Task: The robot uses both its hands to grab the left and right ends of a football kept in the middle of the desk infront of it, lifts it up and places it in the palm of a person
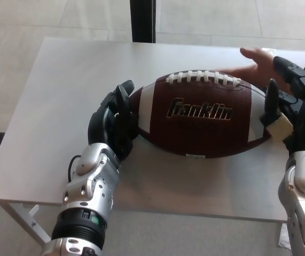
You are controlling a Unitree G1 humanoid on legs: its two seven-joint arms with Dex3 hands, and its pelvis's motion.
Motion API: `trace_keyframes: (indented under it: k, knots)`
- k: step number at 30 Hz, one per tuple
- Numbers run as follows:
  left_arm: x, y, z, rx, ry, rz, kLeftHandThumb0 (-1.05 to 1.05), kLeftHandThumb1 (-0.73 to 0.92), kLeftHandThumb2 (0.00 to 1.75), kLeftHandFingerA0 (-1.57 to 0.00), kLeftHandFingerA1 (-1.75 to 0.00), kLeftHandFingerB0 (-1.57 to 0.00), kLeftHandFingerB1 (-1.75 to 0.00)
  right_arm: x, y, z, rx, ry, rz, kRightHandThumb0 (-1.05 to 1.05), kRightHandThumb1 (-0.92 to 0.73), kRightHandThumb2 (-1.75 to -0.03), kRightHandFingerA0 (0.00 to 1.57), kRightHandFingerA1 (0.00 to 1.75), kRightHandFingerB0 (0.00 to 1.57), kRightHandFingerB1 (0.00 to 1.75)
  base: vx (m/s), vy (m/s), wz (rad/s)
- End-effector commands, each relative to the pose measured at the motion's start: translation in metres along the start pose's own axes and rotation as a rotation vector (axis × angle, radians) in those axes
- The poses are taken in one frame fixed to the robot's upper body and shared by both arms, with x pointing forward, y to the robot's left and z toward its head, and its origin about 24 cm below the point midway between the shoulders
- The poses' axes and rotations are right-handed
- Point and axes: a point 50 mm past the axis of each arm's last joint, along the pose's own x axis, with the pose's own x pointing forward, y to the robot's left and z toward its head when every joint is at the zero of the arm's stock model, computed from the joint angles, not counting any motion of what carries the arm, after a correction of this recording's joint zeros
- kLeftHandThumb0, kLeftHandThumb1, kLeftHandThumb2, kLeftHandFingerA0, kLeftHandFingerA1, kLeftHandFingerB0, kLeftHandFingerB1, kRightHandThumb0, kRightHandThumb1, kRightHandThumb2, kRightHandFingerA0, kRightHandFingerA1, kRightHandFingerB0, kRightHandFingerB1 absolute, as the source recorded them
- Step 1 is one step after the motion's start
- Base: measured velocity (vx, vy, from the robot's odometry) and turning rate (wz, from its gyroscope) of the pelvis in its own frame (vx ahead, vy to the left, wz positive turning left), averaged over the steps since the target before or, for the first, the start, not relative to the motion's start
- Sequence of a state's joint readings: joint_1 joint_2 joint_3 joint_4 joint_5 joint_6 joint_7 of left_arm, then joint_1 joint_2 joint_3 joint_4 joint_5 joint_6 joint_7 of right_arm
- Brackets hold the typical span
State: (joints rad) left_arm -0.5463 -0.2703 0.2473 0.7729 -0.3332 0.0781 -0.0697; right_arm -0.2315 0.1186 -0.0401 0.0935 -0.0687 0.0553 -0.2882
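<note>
Over a pale grey desk (51, 106) we hold the football (200, 120) pinched end to end, left hand (115, 120) and right hand (286, 104) each clamped on a tip. The lift looks yet to begin; a person's palm (253, 64) waits just behind, and we judge the handover remains.

A bare indoor test space, likely a lab or office: a plain grey bench (61, 101) on thin metal legs stands on a floor of large pale tiles (29, 21), and beyond the fingers (121, 101) a dark upright post (142, 20) rises behind the bench's far edge.
</note>
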Motion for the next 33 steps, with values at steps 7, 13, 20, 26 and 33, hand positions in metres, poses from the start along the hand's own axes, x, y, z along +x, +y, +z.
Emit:
trace_keyframes:
  k: [7, 13, 20, 26, 33]
  knots:
    - [-0.015, -0.079, -0.076, -0.109, 0.286, -0.185, -0.95, 0.83, 1.19, -0.55, -0.79, -0.13, -0.4, -0.032, 0.071, -0.009, 0.205, 0.088, 0.342, -0.82, -0.69, -1.1, 0.57, 0.66, 0.31, 0.47, 0.0, 0.0, 0.0]
    - [-0.017, -0.078, -0.083, -0.057, 0.312, -0.182, -0.98, 0.92, 0.76, -0.51, -0.72, -0.18, -0.29, -0.039, 0.076, -0.014, 0.253, 0.125, 0.334, -0.88, -0.73, -1.11, 0.6, 0.63, 0.38, 0.49, 0.0, 0.0, 0.0]
    - [-0.017, -0.08, -0.084, -0.001, 0.321, -0.186, -0.94, 0.92, 0.81, -0.54, -0.7, -0.21, -0.32, -0.041, 0.079, -0.013, 0.257, 0.126, 0.349, -0.87, -0.73, -1.11, 0.56, 0.61, 0.37, 0.48, 0.0, 0.0, 0.0]
    - [-0.012, -0.092, -0.07, 0.105, 0.278, -0.24, -0.94, 0.92, 0.88, -0.55, -0.69, -0.2, -0.33, -0.032, 0.081, -0.002, 0.311, 0.152, 0.367, -0.87, -0.88, -0.69, 0.61, 0.57, 0.43, 0.33, 0.0, 0.0, 0.0]
    - [-0.004, -0.101, -0.053, 0.093, 0.263, -0.255, -0.93, 0.92, 0.86, -0.52, -0.71, -0.2, -0.33, -0.024, 0.081, 0.013, 0.331, 0.144, 0.349, -0.87, -0.87, -0.66, 0.64, 0.58, 0.46, 0.34, 0.0, 0.0, 0.0]
